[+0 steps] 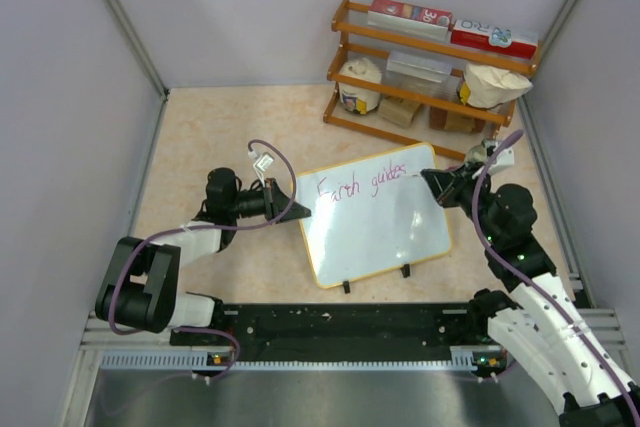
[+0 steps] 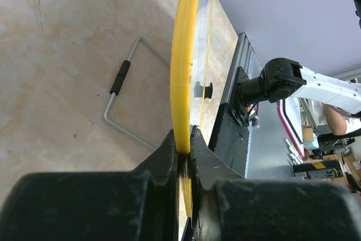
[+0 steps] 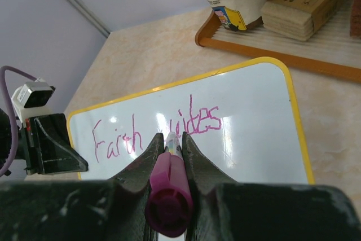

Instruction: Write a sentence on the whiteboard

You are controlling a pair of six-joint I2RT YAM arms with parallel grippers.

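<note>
Just behind the whiteboard, a rack holds boxes

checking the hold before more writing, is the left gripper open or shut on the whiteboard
Shut: the left gripper pinches the whiteboard by its yellow frame between its jaws.

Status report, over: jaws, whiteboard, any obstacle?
Left jaws shut on whiteboard edge. Right jaws shut on pink marker. Sentence reads "Earth guides" so far. No obstacle on board.

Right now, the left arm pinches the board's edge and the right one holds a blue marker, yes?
No: the marker is magenta, not blue, as the right wrist view shows. The left gripper does pinch the board by its edge, and the right gripper holds the marker.
</note>
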